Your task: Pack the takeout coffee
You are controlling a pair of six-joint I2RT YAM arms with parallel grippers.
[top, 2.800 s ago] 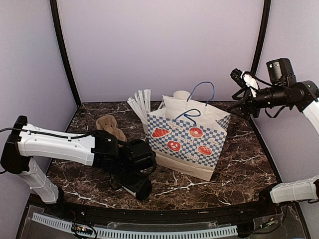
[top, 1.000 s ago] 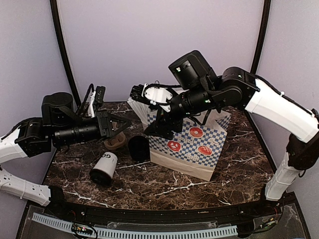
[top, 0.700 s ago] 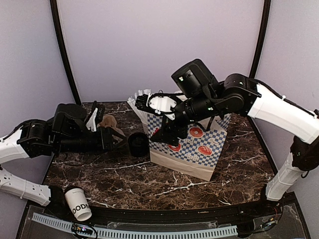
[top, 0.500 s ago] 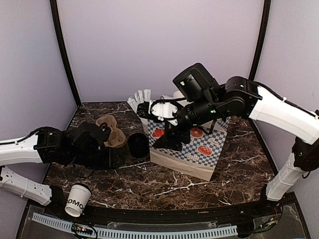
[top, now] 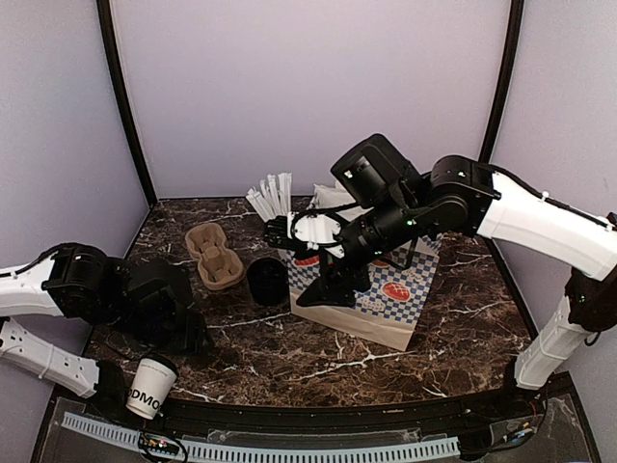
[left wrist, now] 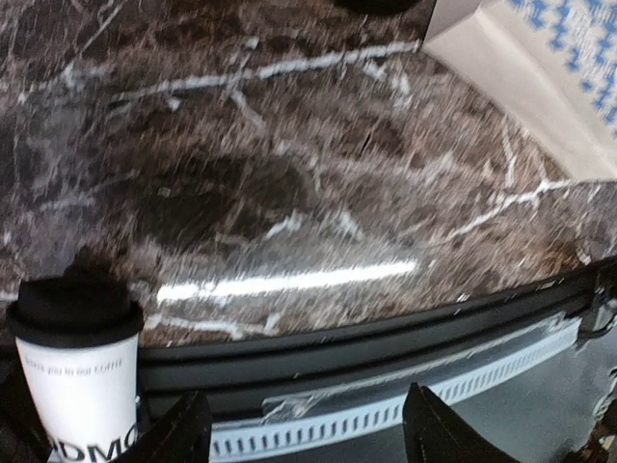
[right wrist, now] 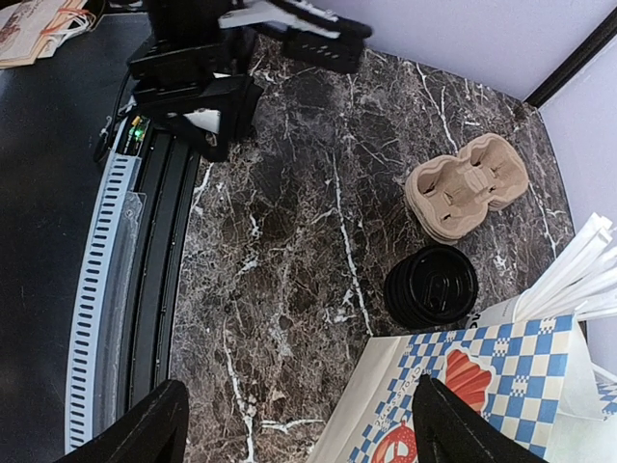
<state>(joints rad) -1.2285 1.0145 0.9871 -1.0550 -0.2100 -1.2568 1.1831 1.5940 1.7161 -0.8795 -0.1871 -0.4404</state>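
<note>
Finds the lidded white coffee cup (left wrist: pixel 82 371) lying on its side at the table's near left edge, just outside the left gripper (left wrist: pixel 308 436), fingers spread and empty, and well apart from the right gripper (right wrist: pixel 299 424), likewise spread and empty by the paper bag (top: pixel 386 309).

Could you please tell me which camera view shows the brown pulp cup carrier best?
The right wrist view: the cup carrier is seen from above, whole and sharp. The top external view shows the cup carrier smaller and at a slant. The left wrist view misses it.
</note>
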